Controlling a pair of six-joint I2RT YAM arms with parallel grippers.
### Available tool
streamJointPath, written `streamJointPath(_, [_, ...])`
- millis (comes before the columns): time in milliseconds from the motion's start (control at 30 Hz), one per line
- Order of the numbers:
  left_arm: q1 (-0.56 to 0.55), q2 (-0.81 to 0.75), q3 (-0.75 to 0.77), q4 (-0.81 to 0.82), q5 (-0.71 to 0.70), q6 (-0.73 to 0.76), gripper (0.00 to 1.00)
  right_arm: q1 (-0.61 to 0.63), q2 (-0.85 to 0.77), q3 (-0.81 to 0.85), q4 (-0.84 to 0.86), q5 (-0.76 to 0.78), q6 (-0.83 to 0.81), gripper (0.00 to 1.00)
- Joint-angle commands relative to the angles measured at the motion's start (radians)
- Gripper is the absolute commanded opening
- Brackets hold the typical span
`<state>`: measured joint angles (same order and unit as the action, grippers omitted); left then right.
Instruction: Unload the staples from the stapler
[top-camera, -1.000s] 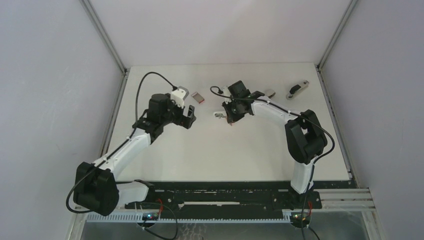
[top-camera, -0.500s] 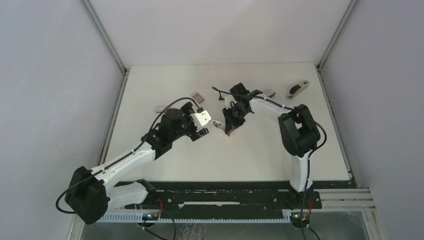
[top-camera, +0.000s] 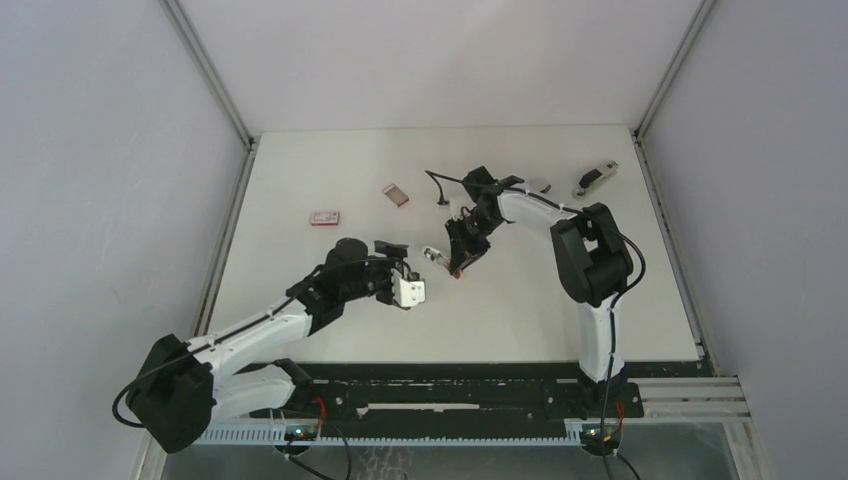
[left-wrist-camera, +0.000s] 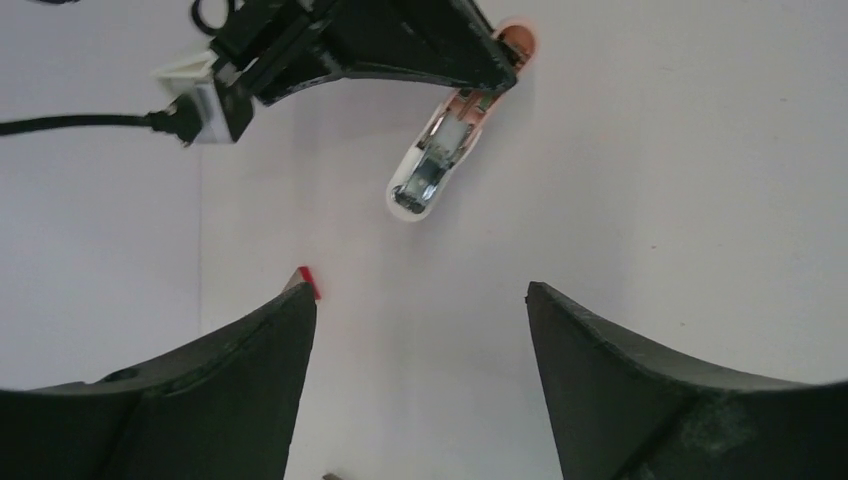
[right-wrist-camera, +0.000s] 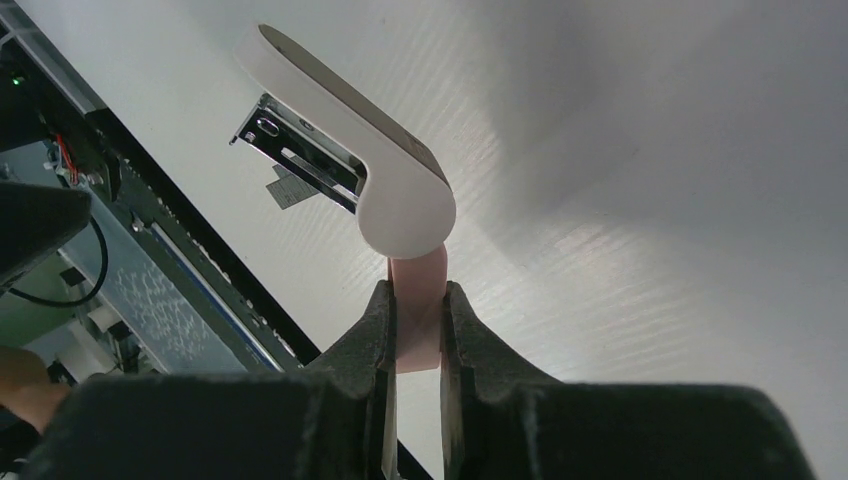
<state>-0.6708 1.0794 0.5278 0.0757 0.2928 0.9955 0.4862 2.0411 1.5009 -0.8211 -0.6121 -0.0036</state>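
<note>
One stapler is showing near the middle of the desk, a little toward the front. Its white rounded top is swinging open from a pale pink base, and a bare metal magazine channel is showing along the underside of the white part. A short grey strip, seemingly staples, is sitting just beside the open end of that channel. I cannot tell whether it is touching the channel or lying on the desk below.

The right gripper is pinching the pink end, its fingers narrow and pressing on both sides of it. I cannot tell whether the stapler's white tip is resting on the desk.

The left gripper is hovering just to the left of the stapler with its fingers spread wide and nothing between them, the white tip pointing toward the gap.

Farther out, two small red-and-white boxes are lying apart on the left rear of the desk. Two more staplers, one light and one dark grey, are lying at the right rear.
</note>
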Motion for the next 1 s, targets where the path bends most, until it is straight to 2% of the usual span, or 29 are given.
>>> streamJointPath(0, [-0.012,0.064,0.071,-0.068,0.120,0.121,0.78,0.013,-0.005,0.049,-0.036,-0.058,-0.041,0.00])
streamJointPath(133, [-0.036,0.100,0.098,-0.076,0.149,0.112,0.75,0.034,-0.003,0.053,-0.047,-0.063,-0.055,0.00])
streamJointPath(267, [-0.092,0.138,0.119,-0.066,0.067,0.102,0.70,0.053,0.008,0.057,-0.053,-0.066,-0.064,0.00])
streamJointPath(400, [-0.120,0.173,0.112,0.017,-0.010,0.081,0.69,0.071,0.018,0.062,-0.067,-0.068,-0.077,0.00])
streamJointPath(967, [-0.125,0.234,0.123,0.022,-0.051,0.171,0.57,0.095,0.046,0.085,-0.133,-0.097,-0.127,0.00])
